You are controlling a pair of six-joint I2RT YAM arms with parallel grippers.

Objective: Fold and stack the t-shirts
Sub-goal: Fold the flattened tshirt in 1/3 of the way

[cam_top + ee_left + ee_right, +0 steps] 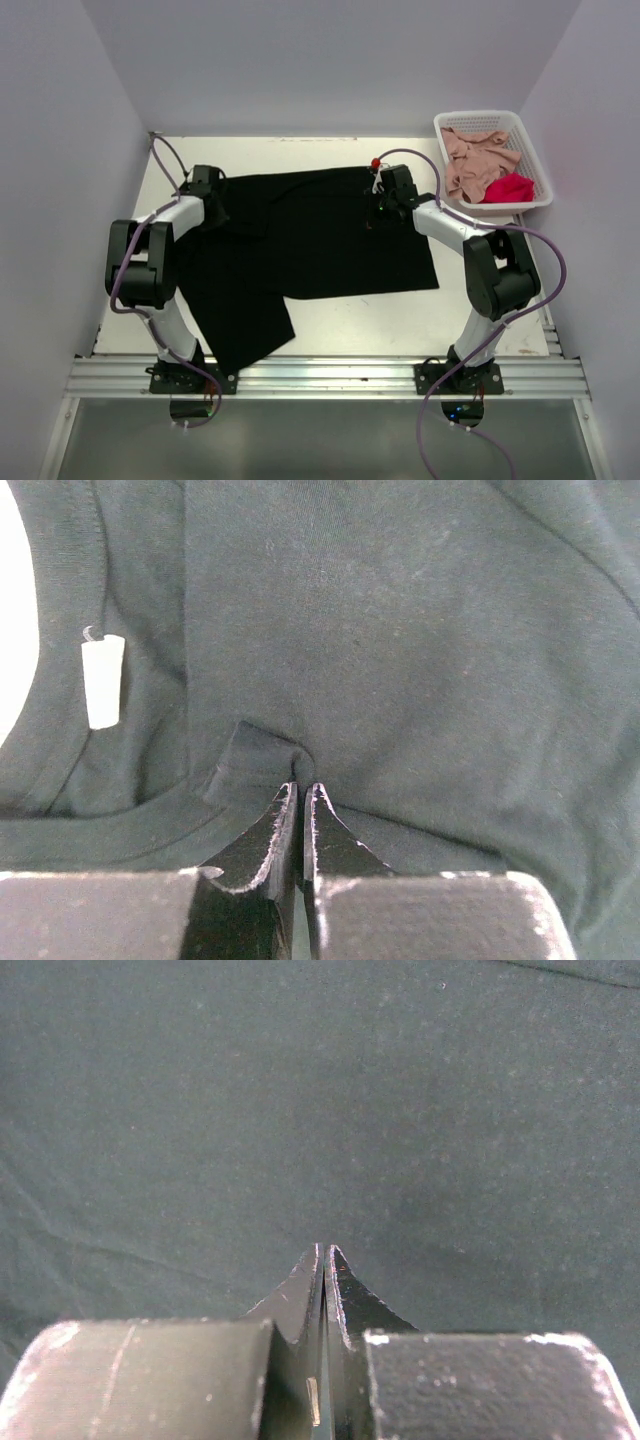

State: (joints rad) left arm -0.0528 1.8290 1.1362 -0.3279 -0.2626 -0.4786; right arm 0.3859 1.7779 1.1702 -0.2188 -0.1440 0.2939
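The black t-shirt lies spread across the middle of the bench, mostly flat, so that it can be folded. One part trails toward the near edge by the left arm's base. The left fingers are at the shirt's left end, by the neck opening. They are closed almost together, and a small ridge of cloth stands up right at their tips. This looks like a pinch on the black t-shirt just beside the collar, probably taken there because the doubled hem gives a firm hold for lifting that end over. A small white tag hangs inside the neck.

The right fingers are closed tight, low over the middle of the shirt's right part. The cloth in front of them lies smooth with no raised fold, so it cannot be told whether any fabric is caught between them. They may be holding that side down or gripping the cloth for a matching fold.

The black cloth is a soft, matte knit with faint lint specks. It creases easily and has a ribbed band at the neck.

The pink t-shirt and the red t-shirt wait crumpled in the white lattice basket at the far right corner, well apart from the work. None of the shirts is folded or stacked yet.
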